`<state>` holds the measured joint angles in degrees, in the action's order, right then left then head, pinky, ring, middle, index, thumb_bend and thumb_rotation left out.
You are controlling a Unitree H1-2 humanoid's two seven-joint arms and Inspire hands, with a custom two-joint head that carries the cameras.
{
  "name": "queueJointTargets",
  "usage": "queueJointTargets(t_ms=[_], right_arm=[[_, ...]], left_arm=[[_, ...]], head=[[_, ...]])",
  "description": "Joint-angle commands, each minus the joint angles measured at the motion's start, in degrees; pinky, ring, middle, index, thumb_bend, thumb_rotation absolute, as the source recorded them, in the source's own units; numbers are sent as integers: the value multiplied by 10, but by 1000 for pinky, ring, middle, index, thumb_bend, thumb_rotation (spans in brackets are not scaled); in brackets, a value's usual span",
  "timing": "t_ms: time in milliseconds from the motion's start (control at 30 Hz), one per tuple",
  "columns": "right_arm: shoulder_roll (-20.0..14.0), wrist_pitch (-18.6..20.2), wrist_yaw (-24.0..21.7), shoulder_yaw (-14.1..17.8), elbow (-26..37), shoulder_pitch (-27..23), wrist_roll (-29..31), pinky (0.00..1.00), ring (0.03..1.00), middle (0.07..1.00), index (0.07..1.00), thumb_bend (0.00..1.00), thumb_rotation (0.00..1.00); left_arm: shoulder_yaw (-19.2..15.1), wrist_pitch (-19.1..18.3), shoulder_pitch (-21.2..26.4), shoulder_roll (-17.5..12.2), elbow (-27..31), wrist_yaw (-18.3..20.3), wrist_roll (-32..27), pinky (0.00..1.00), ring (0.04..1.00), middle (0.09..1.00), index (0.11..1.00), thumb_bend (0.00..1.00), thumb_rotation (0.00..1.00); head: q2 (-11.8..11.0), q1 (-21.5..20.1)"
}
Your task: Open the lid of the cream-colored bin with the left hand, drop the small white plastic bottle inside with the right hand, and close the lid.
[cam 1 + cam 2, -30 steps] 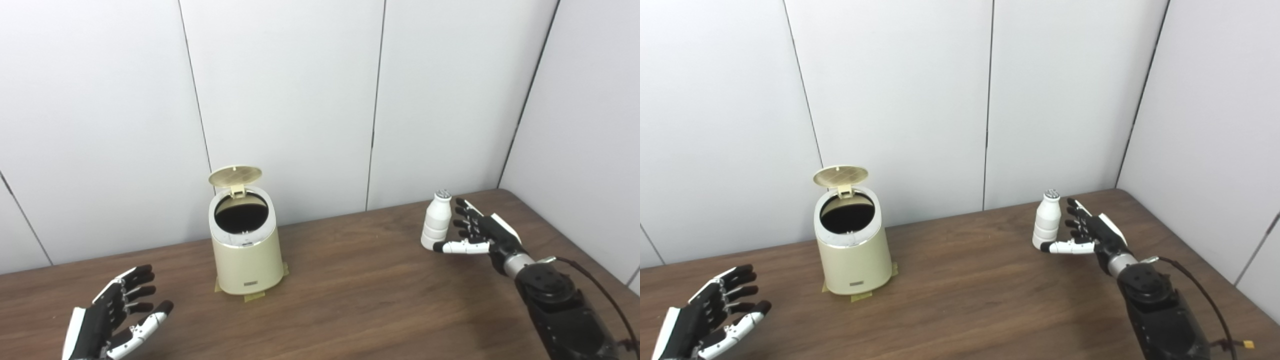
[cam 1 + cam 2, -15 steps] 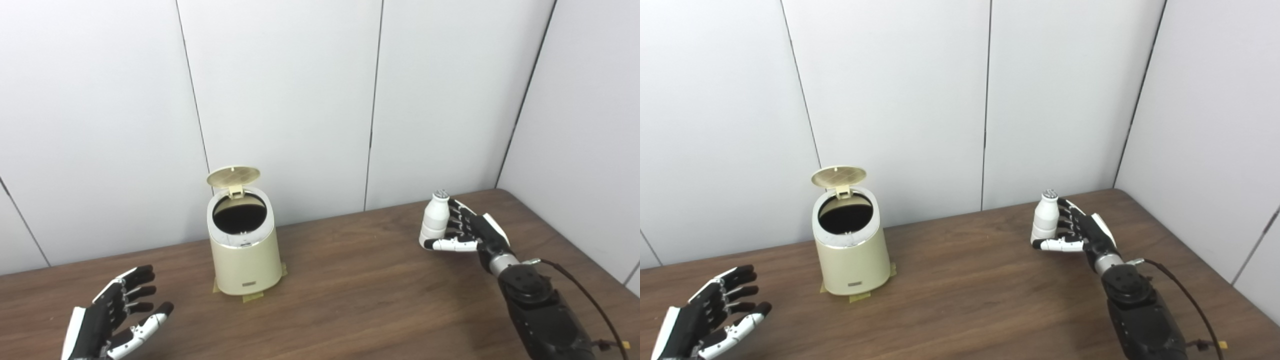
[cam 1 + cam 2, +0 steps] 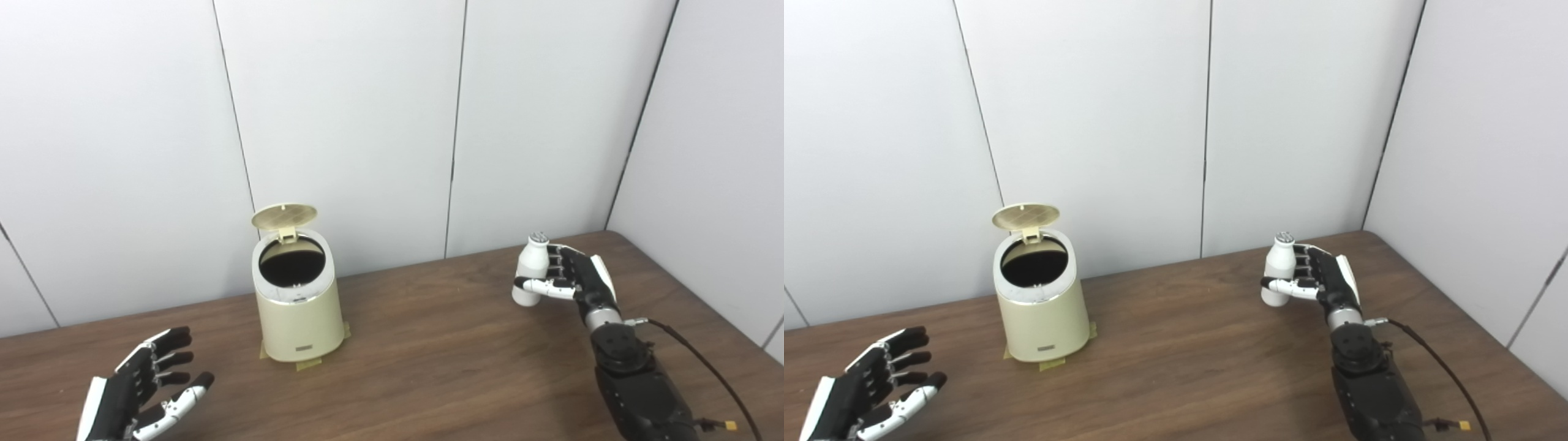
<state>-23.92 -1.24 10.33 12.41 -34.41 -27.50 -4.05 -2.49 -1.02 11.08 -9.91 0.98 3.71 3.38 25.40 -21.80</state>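
The cream-colored bin (image 3: 300, 324) stands on the wooden table left of centre. Its round lid (image 3: 284, 215) is tipped up at the back, so the dark opening shows. A small white plastic bottle (image 3: 534, 263) stands upright at the right of the table. My right hand (image 3: 572, 278) is shut on the bottle, thumb across its front and fingers behind it. My left hand (image 3: 144, 392) is open, fingers spread, low at the front left, well apart from the bin.
The brown table (image 3: 429, 367) runs to white wall panels close behind the bin. A side wall closes off the right. Tape strips (image 3: 309, 365) stick out under the bin's base. A thin cable (image 3: 692, 355) trails from my right forearm.
My right hand moved in from beside the bottle and closed its thumb and fingers around it. The left hand, the bin and the raised lid stayed as they were.
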Motion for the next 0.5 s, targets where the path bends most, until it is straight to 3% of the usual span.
queueJointTargets(t_ms=[0, 133, 300, 467], right_arm=[[-11, -42, 20, 3, 10, -29, -8, 353, 396, 502, 503, 518, 0], [-10, -61, 36, -1, 12, -26, -17, 347, 387, 487, 522, 514, 0], [-11, -81, 52, -11, 34, -23, -41, 347, 385, 477, 543, 512, 0], [-3, -79, 50, -32, 133, -12, -71, 341, 387, 486, 527, 514, 0]], left_arm=[[0, 18, 21, -7, 14, 0, -1, 626, 727, 778, 773, 573, 14], [0, 16, 22, -8, 13, 2, -1, 603, 720, 782, 777, 586, 51], [-1, 19, 22, -7, 9, 5, -3, 613, 720, 787, 776, 579, 21], [1, 27, 22, -6, 3, 6, 0, 634, 718, 780, 772, 573, 3]], head=[[1, -1], [3, 2], [3, 2], [1, 17]])
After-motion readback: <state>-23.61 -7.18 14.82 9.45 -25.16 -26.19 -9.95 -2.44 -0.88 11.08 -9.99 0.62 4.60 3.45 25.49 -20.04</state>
